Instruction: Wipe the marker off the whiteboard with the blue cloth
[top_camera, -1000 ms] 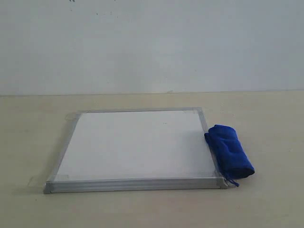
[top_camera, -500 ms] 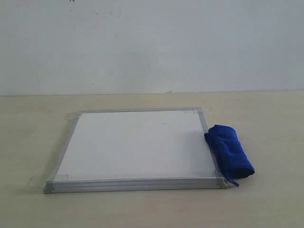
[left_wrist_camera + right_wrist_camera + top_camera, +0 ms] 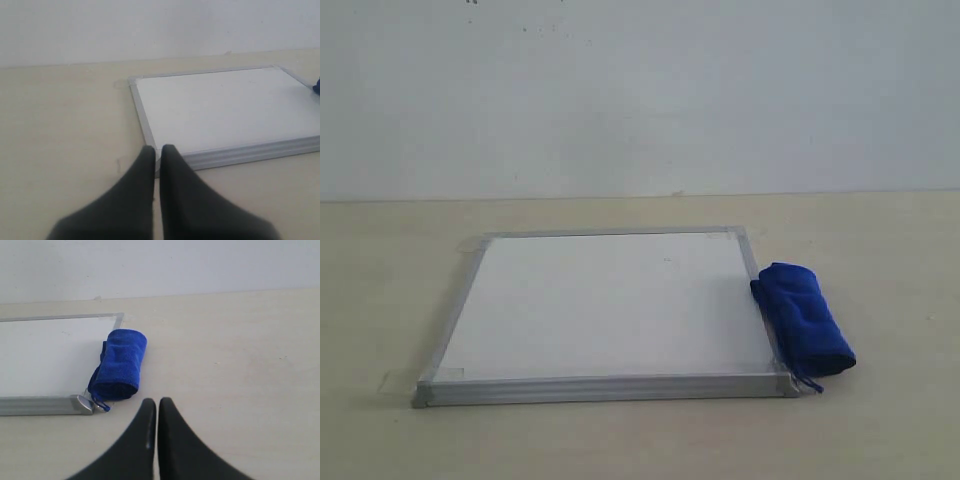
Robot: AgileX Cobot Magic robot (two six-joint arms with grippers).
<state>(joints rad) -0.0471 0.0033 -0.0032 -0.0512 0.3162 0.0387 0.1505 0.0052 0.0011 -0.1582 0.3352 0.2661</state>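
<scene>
Flat white whiteboard with silver-grey metal frame (image 3: 605, 305) lies on the beige desk (image 3: 880, 260); its face reads plain white. Bright blue fuzzy cloth, rolled into a sausage-shaped bundle (image 3: 803, 318), rests on the desk against the board's right frame rail, with its loop tag by the near right corner piece. Left fingers (image 3: 142, 172) are pressed together, nothing between them, near the board's left corner. Right fingers (image 3: 172, 425) are likewise clenched on nothing and clear of the cloth.
</scene>
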